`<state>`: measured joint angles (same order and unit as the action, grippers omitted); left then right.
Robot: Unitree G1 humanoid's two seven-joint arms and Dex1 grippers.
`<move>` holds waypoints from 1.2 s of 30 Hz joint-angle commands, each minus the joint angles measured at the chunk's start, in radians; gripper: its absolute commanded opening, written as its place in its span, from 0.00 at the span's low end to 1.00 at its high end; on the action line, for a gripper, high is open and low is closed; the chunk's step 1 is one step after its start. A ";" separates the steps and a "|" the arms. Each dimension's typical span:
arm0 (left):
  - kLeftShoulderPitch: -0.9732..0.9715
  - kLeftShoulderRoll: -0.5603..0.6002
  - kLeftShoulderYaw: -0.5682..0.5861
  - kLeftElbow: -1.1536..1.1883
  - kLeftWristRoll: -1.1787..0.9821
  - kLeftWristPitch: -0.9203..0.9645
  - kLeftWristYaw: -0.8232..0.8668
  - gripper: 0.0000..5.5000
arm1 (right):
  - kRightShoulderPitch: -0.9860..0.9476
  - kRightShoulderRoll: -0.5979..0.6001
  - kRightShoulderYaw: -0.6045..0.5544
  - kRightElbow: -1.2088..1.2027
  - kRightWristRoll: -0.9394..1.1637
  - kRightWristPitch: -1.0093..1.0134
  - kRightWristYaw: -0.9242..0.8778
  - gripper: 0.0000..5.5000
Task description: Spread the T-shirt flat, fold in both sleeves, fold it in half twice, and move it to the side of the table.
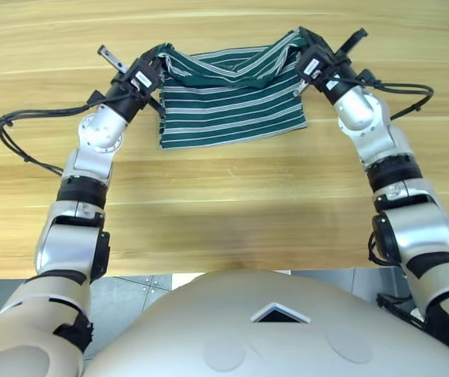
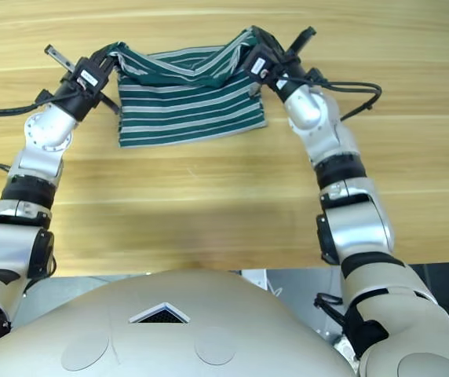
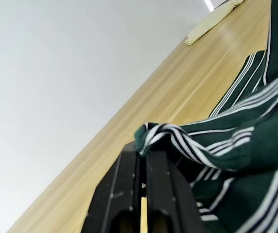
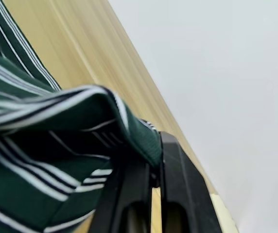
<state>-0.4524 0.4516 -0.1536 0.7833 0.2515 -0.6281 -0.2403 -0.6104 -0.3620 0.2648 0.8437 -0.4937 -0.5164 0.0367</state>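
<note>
A dark green T-shirt with white stripes lies folded on the wooden table, its far edge lifted and sagging between my two grippers. My left gripper is shut on the T-shirt's far left corner. My right gripper is shut on its far right corner. In the left wrist view the black fingers pinch a bunched fold of the striped T-shirt. The right wrist view shows the fingers clamped on the T-shirt the same way. The near part of the shirt rests flat on the table.
Black cables trail over the table from both wrists. A pale cloth-like object lies far off along the table. Bare wood stretches in front of the shirt and to both sides.
</note>
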 commanded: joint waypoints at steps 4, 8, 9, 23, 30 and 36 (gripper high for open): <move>-0.094 -0.027 -0.026 0.203 0.065 -0.021 0.084 0.00 | -0.104 0.031 0.046 0.195 -0.036 -0.022 -0.076 0.00; -0.136 -0.040 -0.041 0.305 0.091 -0.016 0.124 0.00 | -0.145 0.042 0.060 0.280 -0.047 -0.013 -0.107 0.00; -0.147 -0.043 -0.040 0.326 0.092 -0.014 0.131 0.00 | -0.158 0.044 0.062 0.302 -0.047 -0.007 -0.115 0.00; -0.293 -0.093 -0.007 0.510 0.072 0.133 0.185 0.35 | -0.294 0.128 0.081 0.473 -0.055 0.143 -0.156 0.40; -0.279 -0.063 0.025 0.542 0.063 0.226 0.245 0.55 | -0.273 0.156 0.098 0.428 -0.063 0.079 -0.208 0.62; -0.073 -0.031 0.179 0.448 -0.096 0.026 0.265 0.61 | -0.042 0.251 0.511 0.259 -0.364 -0.100 -0.036 0.63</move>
<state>-0.5923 0.3993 -0.0235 1.2710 0.2074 -0.5340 0.0242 -0.7247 -0.1344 0.6330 1.1169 -0.7432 -0.5865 -0.1240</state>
